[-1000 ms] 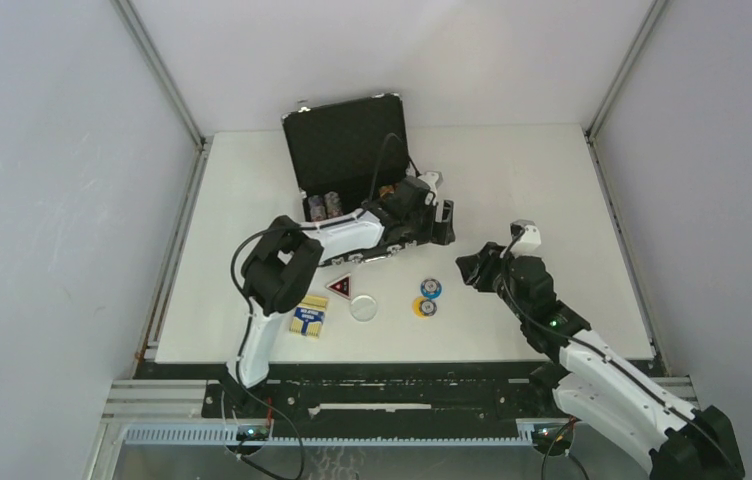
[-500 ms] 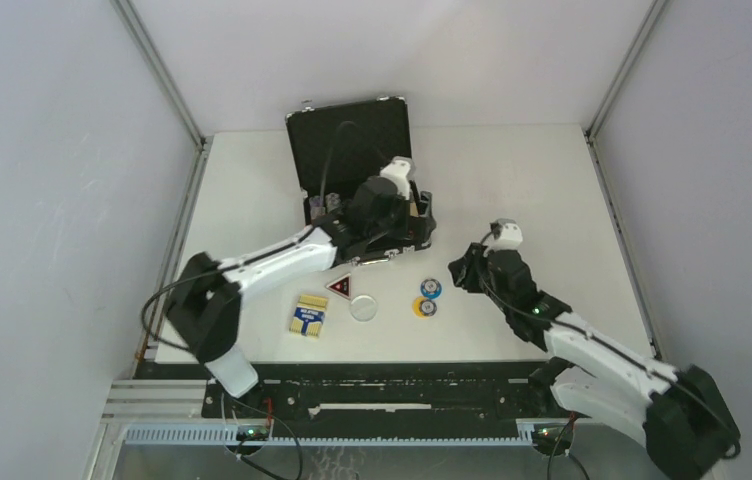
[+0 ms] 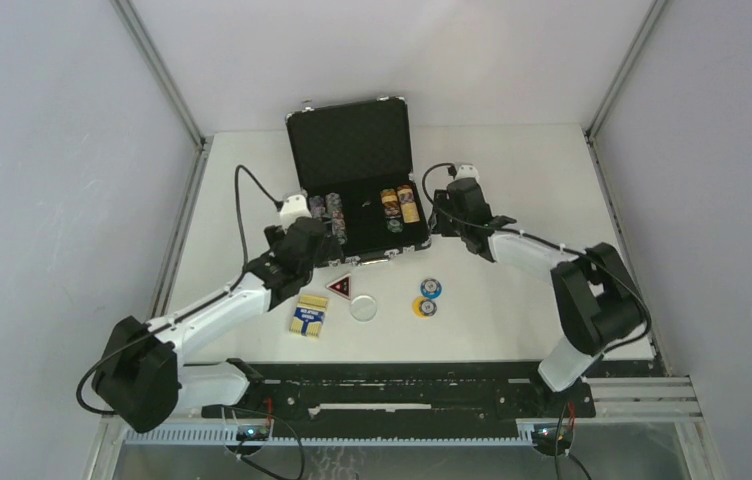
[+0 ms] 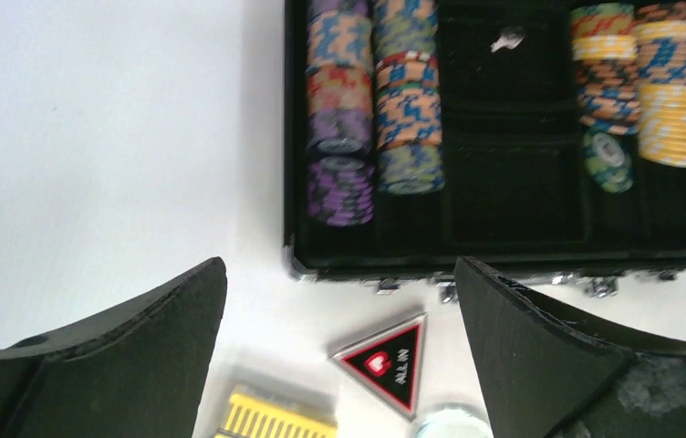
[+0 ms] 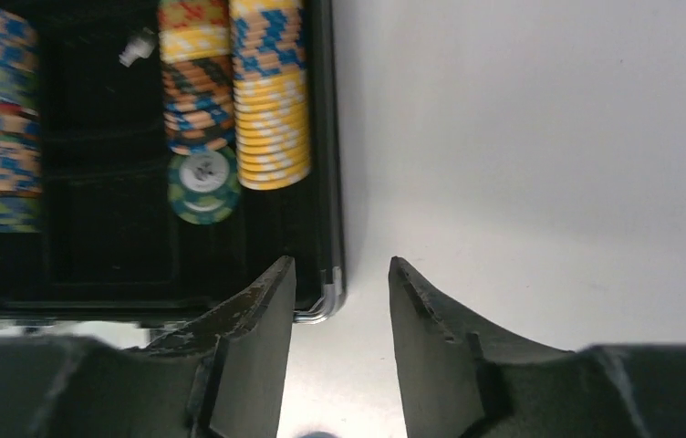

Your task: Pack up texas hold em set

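The black silver-edged briefcase (image 3: pixel 347 140) stands open at the back, with rows of multicoloured poker chips (image 3: pixel 330 212) in its tray (image 4: pixel 513 242). In front of it lie the yellow-blue card box (image 3: pixel 309 315), the red-black triangular token (image 3: pixel 340 287) (image 4: pixel 385 360), a white disc (image 3: pixel 363 308), a blue disc (image 3: pixel 431 289) and a yellow disc (image 3: pixel 422 308). My left gripper (image 3: pixel 317 250) (image 4: pixel 339 351) is wide open and empty above the token, near the case's front left corner. My right gripper (image 3: pixel 442 228) (image 5: pixel 339 278) is open and empty at the case's front right corner (image 5: pixel 326 306).
Grey walls and metal frame posts (image 3: pixel 162 75) close in the white table (image 3: pixel 522 170) on three sides. The right arm's elbow (image 3: pixel 597 290) hangs over the right part of the table. A small metal key (image 4: pixel 506 38) lies in the case's middle compartment.
My left arm has drawn back from over the case to its front left corner. My right arm has swung from the table's right middle up to the case's right side.
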### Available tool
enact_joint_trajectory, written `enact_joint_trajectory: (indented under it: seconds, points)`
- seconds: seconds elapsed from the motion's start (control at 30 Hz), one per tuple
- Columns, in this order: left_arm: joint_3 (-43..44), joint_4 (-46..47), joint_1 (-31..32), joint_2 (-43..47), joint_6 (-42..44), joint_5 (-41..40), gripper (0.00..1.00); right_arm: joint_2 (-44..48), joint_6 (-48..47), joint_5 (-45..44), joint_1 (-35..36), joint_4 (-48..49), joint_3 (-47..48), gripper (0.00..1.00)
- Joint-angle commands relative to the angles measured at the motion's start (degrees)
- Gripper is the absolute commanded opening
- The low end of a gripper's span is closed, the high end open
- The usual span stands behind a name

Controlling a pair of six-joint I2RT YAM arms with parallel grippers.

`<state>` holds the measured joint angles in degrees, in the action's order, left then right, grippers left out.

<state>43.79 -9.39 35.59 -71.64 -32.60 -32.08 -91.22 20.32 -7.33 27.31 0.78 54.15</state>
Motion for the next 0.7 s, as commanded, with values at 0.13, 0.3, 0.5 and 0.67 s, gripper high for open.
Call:
enact_joint_trajectory:
  seconds: [0.13,0.3,0.5,0.67]
  points:
    - [-5.0,0.3,-2.1,5.4,-3.4,-1.5,0.99,-7.3,-2.4,4.8,-0.6,-2.9,4.8,0.46]
    - [-7.1,0.6,-2.9,6.9,-3.7,0.4,0.99,-8.8,-2.3,5.8,-0.6,-4.0,6.0,0.46]
    - [-9.6,1.4,-2.9,9.0,-3.9,1.1,0.99,-9.6,-3.2,6.4,-0.6,-6.0,6.7,0.2]
    - [-10.0,1.3,-2.9,9.3,-3.8,2.1,0.99,-10.4,-3.5,7.3,-0.5,-7.7,6.6,0.0]
